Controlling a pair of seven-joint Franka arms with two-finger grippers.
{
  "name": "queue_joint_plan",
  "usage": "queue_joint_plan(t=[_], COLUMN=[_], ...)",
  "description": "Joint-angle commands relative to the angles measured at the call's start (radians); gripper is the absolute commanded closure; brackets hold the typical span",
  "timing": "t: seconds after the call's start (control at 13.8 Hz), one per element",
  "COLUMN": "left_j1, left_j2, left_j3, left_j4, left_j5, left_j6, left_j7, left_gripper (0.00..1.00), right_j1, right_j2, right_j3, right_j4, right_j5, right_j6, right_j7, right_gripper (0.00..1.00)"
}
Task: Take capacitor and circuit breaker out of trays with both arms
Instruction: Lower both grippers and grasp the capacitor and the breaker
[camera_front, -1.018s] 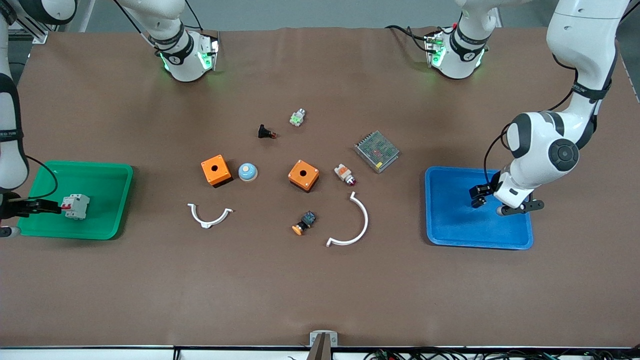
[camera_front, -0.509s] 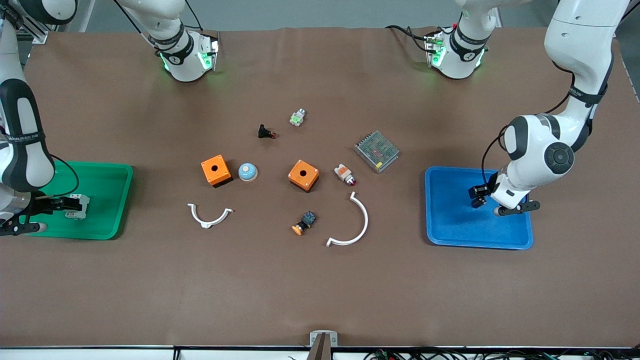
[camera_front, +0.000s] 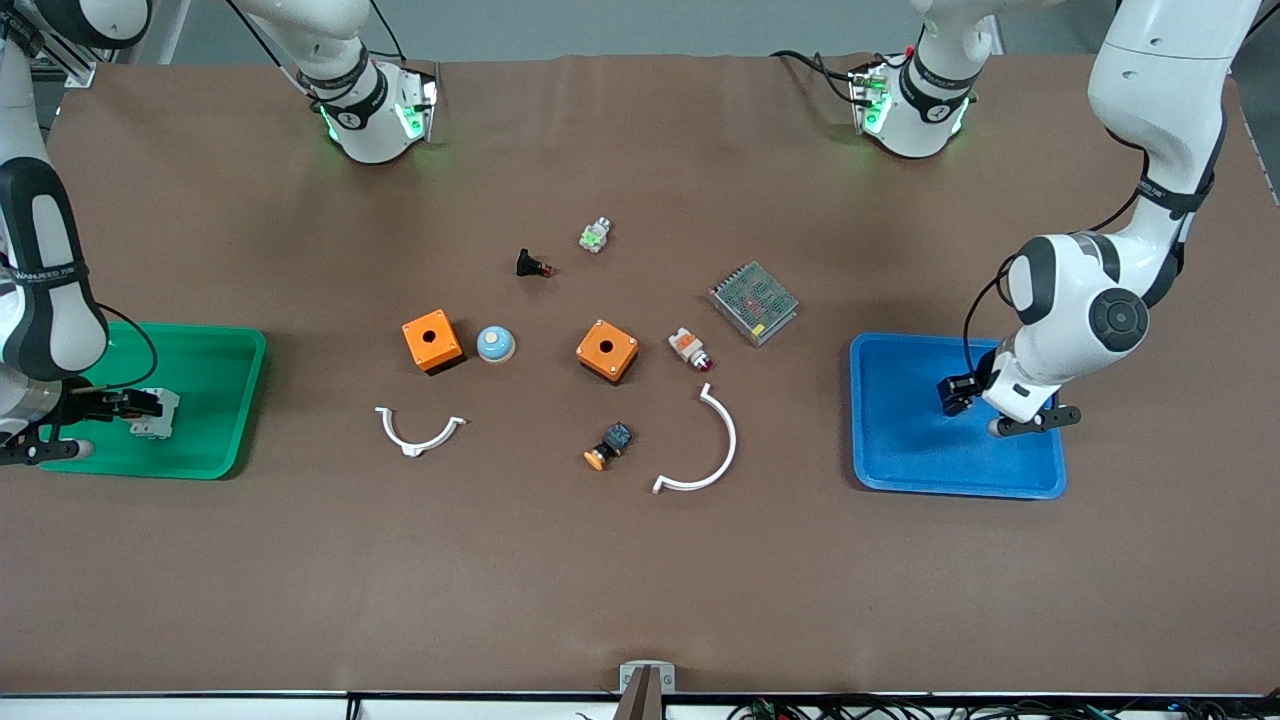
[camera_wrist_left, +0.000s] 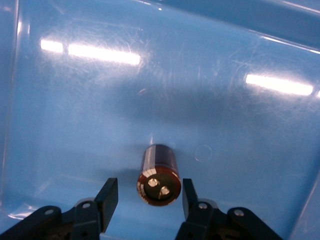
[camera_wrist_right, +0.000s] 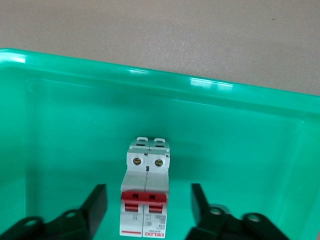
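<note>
capacitor (camera_wrist_left: 159, 175): small dark cylinder with a reddish-brown rim and two pale metal terminals on its end face; stands upright on the floor of the blue tray (camera_front: 900, 460) at the left arm's end of the table.
breaker (camera_wrist_right: 146, 200): white-grey block, two screws on top, red switch levers, printed label; rests in the green tray (camera_front: 215, 400) at the right arm's end.

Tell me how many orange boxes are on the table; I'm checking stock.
2. One orange box sits beside the pale blue dome, toward the right arm's end. The other orange box sits mid-table, beside the white-orange lamp. None seems hidden.
</note>
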Motion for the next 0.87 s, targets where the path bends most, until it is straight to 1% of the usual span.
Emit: queue_joint_plan(t=[0.0, 0.15, 0.22, 0.36, 0.44, 0.51, 0.58, 0.65, 0.8], left_j1=[0.002, 0.002, 0.002, 0.002, 0.002, 0.002, 0.002, 0.001, -0.001], left_j2=[0.021, 0.021, 0.023, 0.023, 0.021, 0.02, 0.015, 0.012, -0.005], left_j3=[-0.003, -0.003, -0.003, -0.005, -0.003, -0.003, -0.005, -0.005, -0.006], left_j4=[0.019, 0.019, 0.019, 0.021, 0.021, 0.019, 0.019, 0.019, 0.022], left_j5=[0.014, 0.014, 0.014, 0.012, 0.012, 0.012, 0.012, 0.012, 0.014], left_j6=[0.013, 0.012, 0.012, 0.012, 0.012, 0.012, 0.012, 0.01, 0.007], left_j7=[-0.021, -0.021, -0.021, -0.021, -0.021, -0.021, -0.021, -0.021, -0.042], left_gripper=[0.4, 0.48, 0.49, 0.53, 0.59, 0.71, 0.9, 1.0, 1.0], right_j1=[-0.012, -0.011, -0.008, -0.006, -0.005, -0.003, -0.003, 0.0, 0.034], right_j2=[-0.018, -0.018, -0.02, -0.021, -0.023, -0.029, -0.043, -0.064, -0.127], right_j3=[0.012, 0.012, 0.012, 0.012, 0.012, 0.012, 0.015, 0.019, 0.017], right_j4=[-0.02, -0.018, -0.016, -0.012, -0.01, -0.009, -0.003, 0.011, 0.046], right_j5=[0.014, 0.014, 0.014, 0.012, 0.012, 0.012, 0.011, 0.011, 0.003], right_j6=[-0.001, -0.001, 0.0, 0.0, -0.001, -0.012, -0.05, -0.107, -0.237], right_j7=[-0.001, -0.001, -0.001, -0.001, -0.002, -0.004, -0.004, -0.001, -0.004], right_gripper=[0.42, 0.59, 0.66, 0.77, 0.78, 0.79, 0.79, 0.78, 0.77])
